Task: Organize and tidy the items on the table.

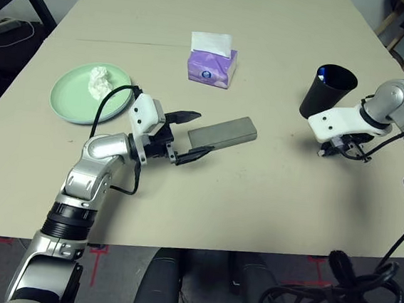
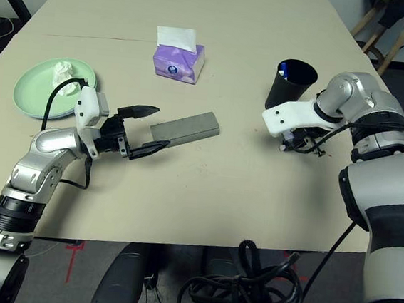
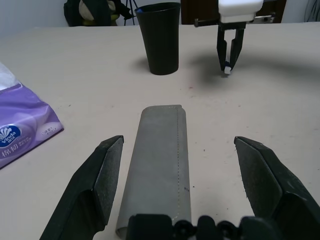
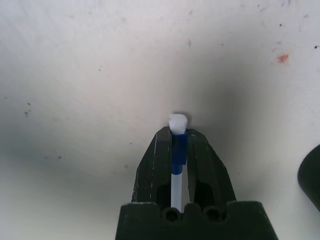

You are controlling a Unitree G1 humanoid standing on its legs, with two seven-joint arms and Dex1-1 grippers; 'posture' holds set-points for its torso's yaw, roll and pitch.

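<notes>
pen pinched in the right hand, left hand wide open over the glasses case

so the blue and white pen (image 4: 178,152) is squeezed between the two black fingers of the right hand (image 4: 178,131), which are closed right down on it, white end poking out past the tips. that hand is low over the beige worktop (image 1: 268,208), on the robot's right side, near the black cup (image 1: 328,90). cup's upright, with something blue showing inside it.

left hand (image 3: 179,140) is spread about as wide as you'd like, nothing in its grip. the grey glasses case (image 3: 157,165) lies flat on the worktop, one end between or just under those open fingers, the rest of it running out toward the middle. can't tell if a fingertip actually touches it.

over on the robot's left there's a pale green plate (image 1: 70,94) with a crumpled white tissue wad (image 1: 100,83) sitting on it. purple tissue box (image 1: 211,66) is farther back, between plate and cup, one white tissue sticking out the top.
</notes>
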